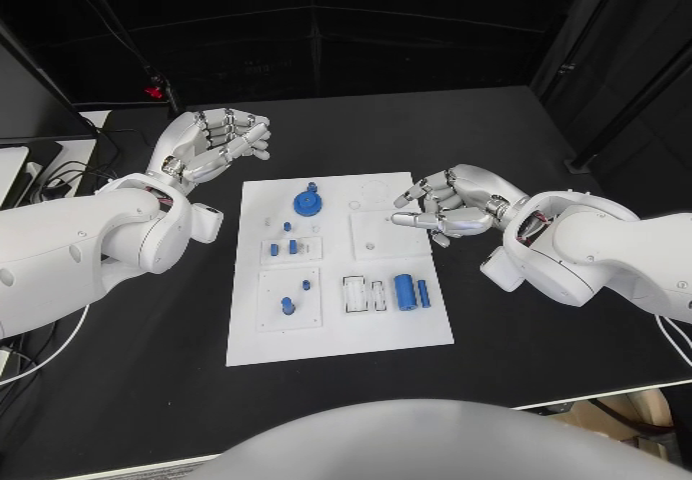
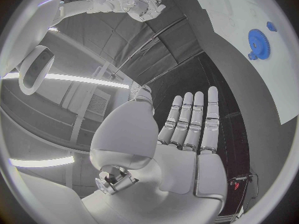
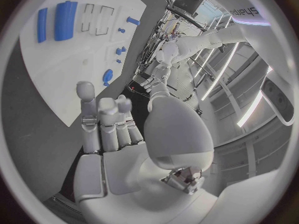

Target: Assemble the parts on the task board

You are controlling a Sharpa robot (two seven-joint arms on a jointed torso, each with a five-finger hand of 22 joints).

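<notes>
The task board (image 1: 335, 330) lies flat in the middle of the black table (image 1: 577, 340), between the 2 hands. Near its far edge sits a blue gear (image 1: 309, 202) with a small blue piece just beyond it. Further in, on the board's left half, a few small blue pegs (image 1: 290, 245) stand in a square recess, and nearer the robot another recess holds 2 more small blue parts (image 1: 296, 298). On the right half, 2 blue cylinders (image 1: 413, 292) lie side by side next to empty rectangular slots.

The left hand (image 1: 216, 140) hovers over the table beyond the board's far left corner, apart from it; the left wrist view shows its fingers (image 2: 198, 119) straight, lying close together, holding nothing. The right hand (image 1: 444, 208) hangs at the board's right edge, over its far right part, fingers loosely curled and parted with nothing between them; whether the fingertips touch the board cannot be told.

In the right wrist view, dark lettering on a pale panel in the background is partly cut off and cannot be read with certainty.
</notes>
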